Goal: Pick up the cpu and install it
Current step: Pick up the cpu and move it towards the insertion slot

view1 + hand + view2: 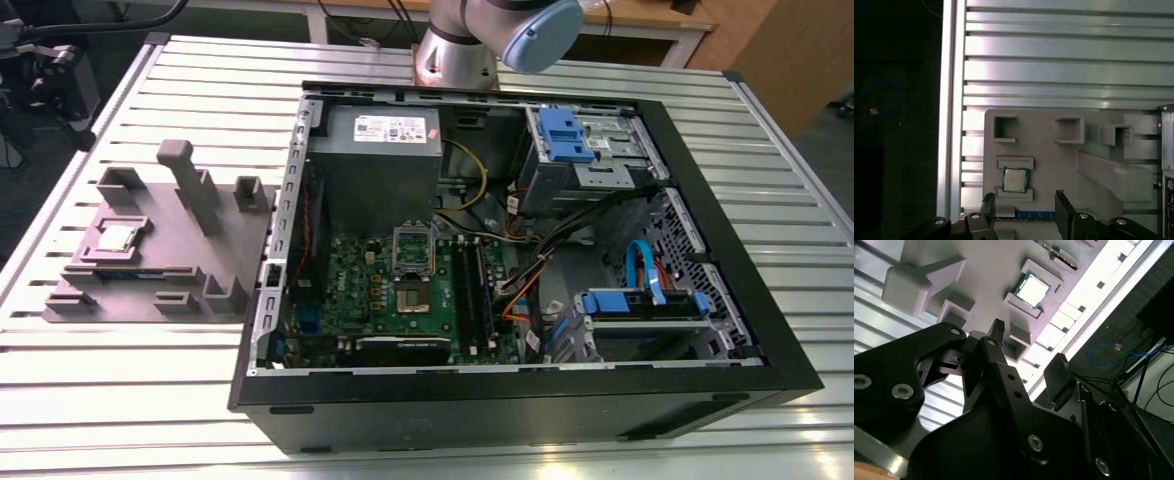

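The cpu point(118, 236) point(1032, 290) point(1015, 180) lies flat in a square pocket of a grey fixture point(200, 250) point(1054, 160), on the exterior view's left of the open computer case point(507, 400). Its silvery top faces up. In both wrist views my gripper point(1026, 352) point(1024, 199) hangs well above the fixture, open, with nothing between its black fingers point(1058, 374). The cpu sits just beyond the fingertips in the first wrist view. Inside the case, the motherboard point(387, 300) shows its socket point(411, 250) with the frame around it.
The fixture has tall grey posts point(180, 165) and a blue-green memory stick point(1026, 216) beside the cpu. The case holds a grey power supply box point(376, 135), blue drive brackets point(561, 135), and loose cables point(534, 270). The slatted metal table point(134, 400) ends near the fixture.
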Robot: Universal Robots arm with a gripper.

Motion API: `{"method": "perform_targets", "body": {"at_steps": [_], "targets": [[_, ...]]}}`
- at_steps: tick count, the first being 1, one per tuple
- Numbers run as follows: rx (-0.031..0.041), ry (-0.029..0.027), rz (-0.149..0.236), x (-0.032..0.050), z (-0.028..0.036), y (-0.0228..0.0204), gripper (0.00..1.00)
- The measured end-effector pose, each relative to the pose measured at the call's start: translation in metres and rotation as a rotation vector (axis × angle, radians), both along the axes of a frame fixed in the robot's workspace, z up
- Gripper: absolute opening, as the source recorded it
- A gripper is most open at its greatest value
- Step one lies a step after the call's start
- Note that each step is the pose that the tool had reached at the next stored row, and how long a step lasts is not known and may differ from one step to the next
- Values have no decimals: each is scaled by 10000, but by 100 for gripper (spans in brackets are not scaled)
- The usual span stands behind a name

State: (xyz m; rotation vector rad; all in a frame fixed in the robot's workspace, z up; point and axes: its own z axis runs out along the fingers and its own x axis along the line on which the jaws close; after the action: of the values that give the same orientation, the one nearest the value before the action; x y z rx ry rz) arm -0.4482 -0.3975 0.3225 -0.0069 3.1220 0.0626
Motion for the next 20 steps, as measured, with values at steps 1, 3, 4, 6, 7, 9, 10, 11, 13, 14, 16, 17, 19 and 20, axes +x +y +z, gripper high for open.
{"method": "perform_targets", "body": {"at_steps": [1, 3, 4, 6, 7, 9, 10, 11, 13, 14, 16, 17, 19, 20], "targets": [[0, -1, 1, 0, -4, 0, 59], [0, -1, 2, 0, -12, 0, 59], [0, -1, 3, 0, -17, 0, 59], [0, -1, 7, 0, -25, 0, 59], [1, -2, 12, 0, -30, 0, 59], [0, -1, 22, 0, -38, 0, 59], [0, -1, 28, 0, -42, 0, 59], [0, -1, 32, 0, -46, 0, 59], [0, -1, 37, 0, -53, 0, 59], [0, -1, 37, 0, -56, 0, 59], [0, -1, 38, 0, -63, 0, 59], [0, 0, 38, 0, -65, 0, 59], [0, -1, 39, 0, -71, 0, 59], [0, -1, 40, 0, -73, 0, 59]]}}
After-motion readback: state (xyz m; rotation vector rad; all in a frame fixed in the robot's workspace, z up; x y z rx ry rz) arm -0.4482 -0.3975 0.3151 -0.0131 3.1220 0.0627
